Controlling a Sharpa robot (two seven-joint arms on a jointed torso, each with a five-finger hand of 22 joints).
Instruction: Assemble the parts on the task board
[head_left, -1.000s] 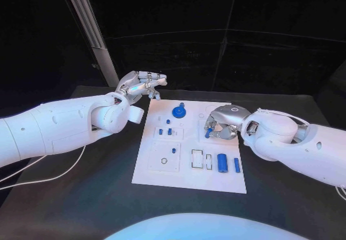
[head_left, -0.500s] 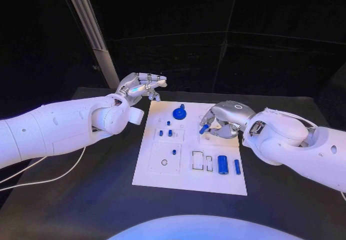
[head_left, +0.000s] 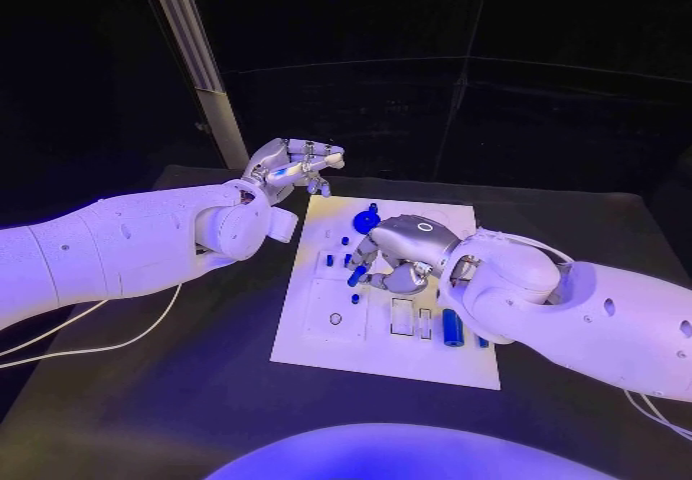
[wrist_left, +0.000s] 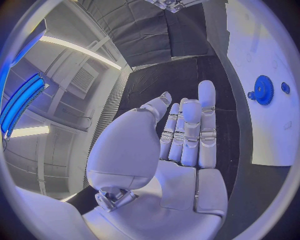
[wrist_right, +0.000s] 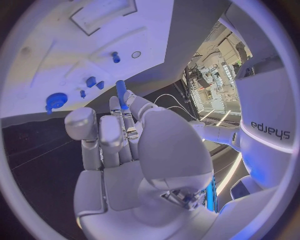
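Peg in transit: my right hand (head_left: 401, 252) has swung across the task board (head_left: 325, 335) from its right side to over the middle column.
Its fingers (wrist_right: 123, 111) pinch a small blue peg (wrist_right: 121, 93), held well above the board, so I judge the pick is done and placing comes next, probably into one of the sockets near the short blue pegs (head_left: 352, 285) below my hand. My left hand (head_left: 299, 165) has stayed raised off the board's far left corner, fingers curled together around nothing. The blue gear (wrist_left: 262, 90) stands at the board's far edge, two blue cylinders (head_left: 453, 327) lie near the right edge. The surface (head_left: 173, 400) is black and matte; dark curtains hang behind, with a pale upright post (head_left: 214, 85) at the back left.
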